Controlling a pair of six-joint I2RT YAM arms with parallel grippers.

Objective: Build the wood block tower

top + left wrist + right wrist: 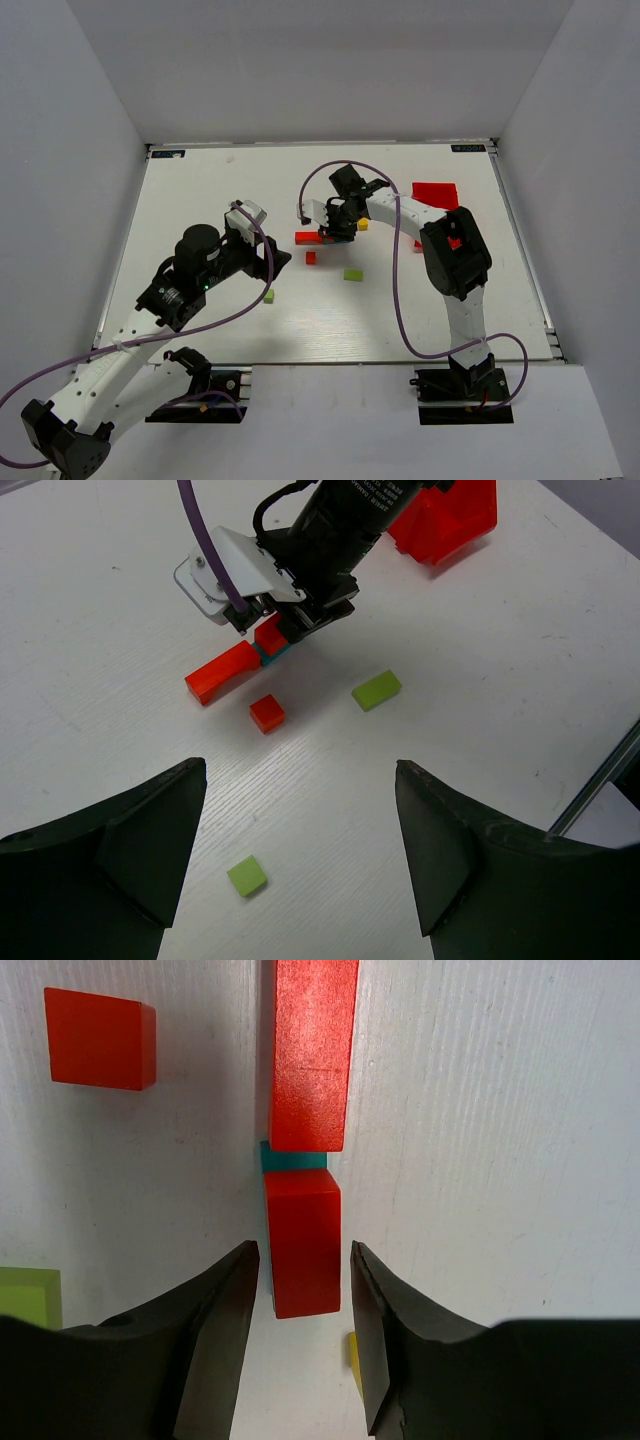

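As the short red wooden block sits on the teal wooden block, nearer the white counter's far edge, the right jaws flank it slightly open, apparently letting go; the left jaws gape empty.

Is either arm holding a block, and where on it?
Neither. The right gripper straddles the short red block near its end, jaws not touching; left gripper open, empty.

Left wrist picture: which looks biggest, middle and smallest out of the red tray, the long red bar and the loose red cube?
Biggest: red tray, even though it is partly hidden.
Middle: long red bar.
Smallest: loose red cube.
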